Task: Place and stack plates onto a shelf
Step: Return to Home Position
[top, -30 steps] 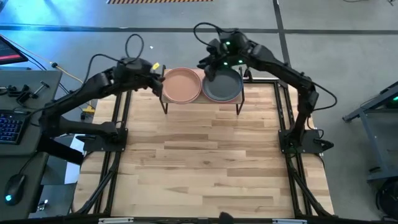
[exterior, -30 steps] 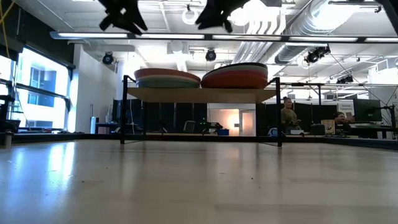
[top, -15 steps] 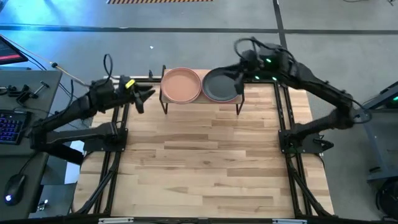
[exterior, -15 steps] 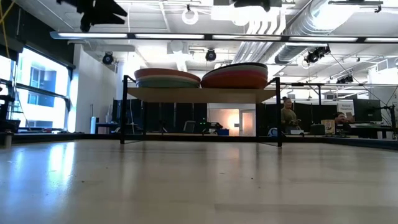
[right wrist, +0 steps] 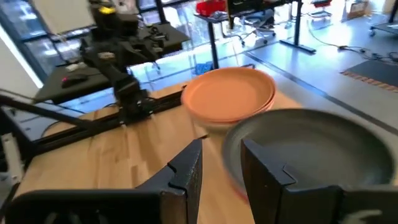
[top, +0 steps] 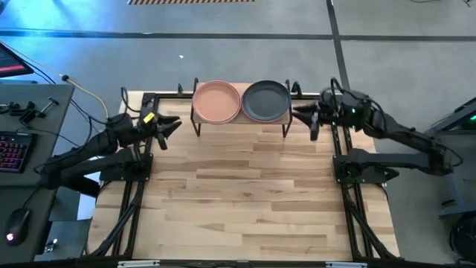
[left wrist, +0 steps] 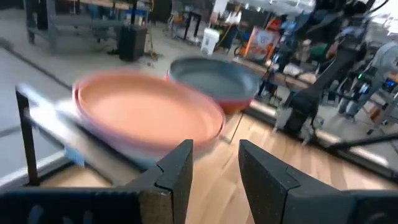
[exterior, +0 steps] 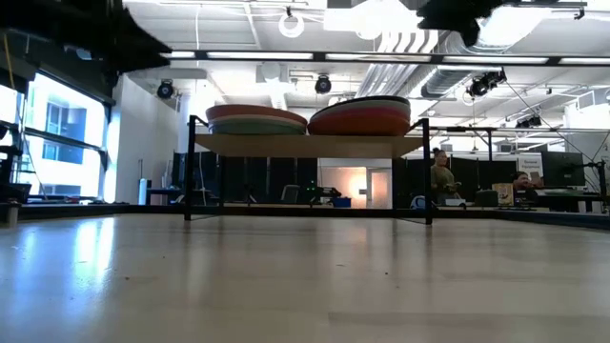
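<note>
A tan plate (top: pixel 216 102) and a charcoal plate (top: pixel 266 100) top two stacks (exterior: pixel 255 120) side by side on the shelf (exterior: pixel 305 145); left gripper (top: pixel 165 124) and right gripper (top: pixel 303 113) flank it, fingers apart, empty.

Blur smears the tan plate (left wrist: pixel 149 115) and the shelf (left wrist: pixel 53 121)

no text, label, brand or number can be read anywhere here.
</note>
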Controlling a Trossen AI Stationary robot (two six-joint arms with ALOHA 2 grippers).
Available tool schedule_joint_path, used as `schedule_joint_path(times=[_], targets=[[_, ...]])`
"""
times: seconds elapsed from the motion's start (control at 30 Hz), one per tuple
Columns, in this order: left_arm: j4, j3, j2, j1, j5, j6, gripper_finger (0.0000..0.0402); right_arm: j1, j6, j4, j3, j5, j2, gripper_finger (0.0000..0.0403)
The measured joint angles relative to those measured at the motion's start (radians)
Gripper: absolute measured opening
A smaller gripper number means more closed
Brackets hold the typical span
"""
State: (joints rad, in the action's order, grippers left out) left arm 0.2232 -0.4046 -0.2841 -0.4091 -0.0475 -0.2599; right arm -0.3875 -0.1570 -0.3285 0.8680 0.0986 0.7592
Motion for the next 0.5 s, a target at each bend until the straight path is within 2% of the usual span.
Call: schedule_joint_path(times=[0.1,0.3,0.5], targets=[[-0.014,0.078,0.021,0.0,0.016,-0.017,0.0117,0.02,-0.023,0.053,-0.111,0.002,-0.08,0.0091],[-0.164,0.225,0.046,0.0,0.065,-0.026,0.0117,0.066,-0.033,0.173,-0.308,0.011,-0.215,0.0091],[-0.249,0.319,0.055,0.0,0.074,-0.006,0.0117,0.107,-0.082,0.269,-0.475,0.013,-0.32,0.0091]])
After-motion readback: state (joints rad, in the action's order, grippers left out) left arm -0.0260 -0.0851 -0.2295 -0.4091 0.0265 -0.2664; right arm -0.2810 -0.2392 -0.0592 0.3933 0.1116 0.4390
